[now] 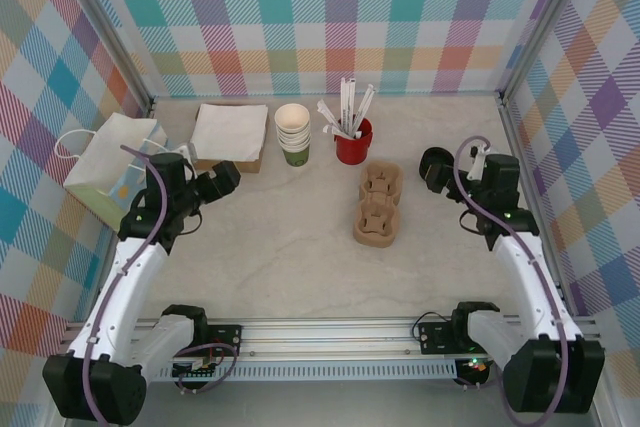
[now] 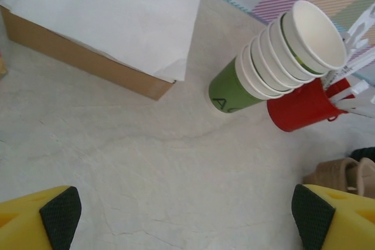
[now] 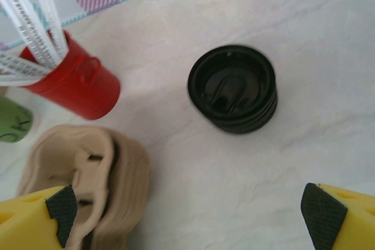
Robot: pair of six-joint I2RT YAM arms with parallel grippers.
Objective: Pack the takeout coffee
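While the left gripper (image 2: 186, 218) and right gripper (image 3: 191, 218) hung spread and empty, the cup stack (image 2: 275, 57) stood ahead of the left and the black lids (image 3: 232, 88) just ahead of the right. Fetching a cup and lid looked next.

One stack of green cups (image 1: 292, 133), one red holder (image 1: 353, 142), one pulp carrier (image 1: 379, 205), one lid stack (image 1: 436, 169), one napkin box (image 1: 229, 135), one bag (image 1: 110, 160).
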